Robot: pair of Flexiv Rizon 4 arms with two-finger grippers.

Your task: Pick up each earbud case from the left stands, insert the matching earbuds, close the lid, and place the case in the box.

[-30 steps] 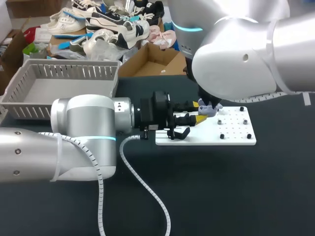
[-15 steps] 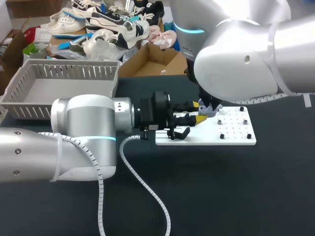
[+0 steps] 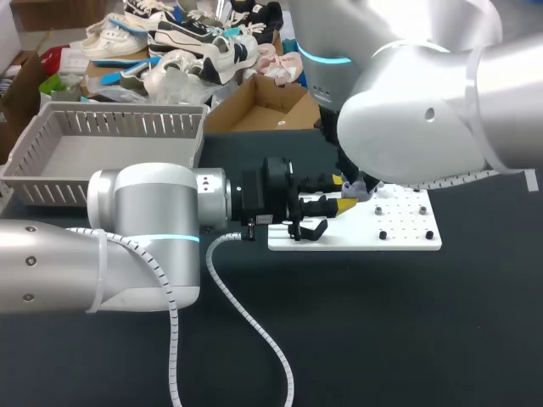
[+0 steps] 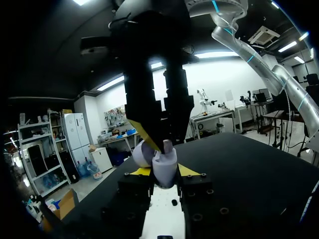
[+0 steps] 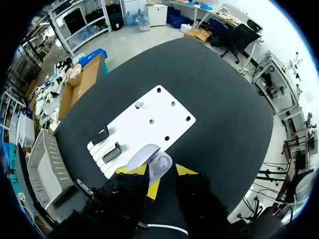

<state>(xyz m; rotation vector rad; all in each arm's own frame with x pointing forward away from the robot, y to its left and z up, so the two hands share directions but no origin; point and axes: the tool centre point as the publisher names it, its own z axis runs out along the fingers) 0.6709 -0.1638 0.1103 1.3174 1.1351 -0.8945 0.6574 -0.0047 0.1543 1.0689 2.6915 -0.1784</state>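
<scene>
While the left fingers (image 4: 141, 172) stay clenched on the open case (image 3: 355, 188) at the board's (image 3: 407, 229) 12 o'clock, the right gripper (image 5: 158, 169), its grip untellable, has stayed in place over it, probably seating an earbud (image 4: 167, 146).

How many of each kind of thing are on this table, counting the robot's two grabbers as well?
earbud case: 1
black stands: 2
white board: 1
grey basket: 1
grippers: 2, the left gripper and the right gripper
Total: 7
</scene>
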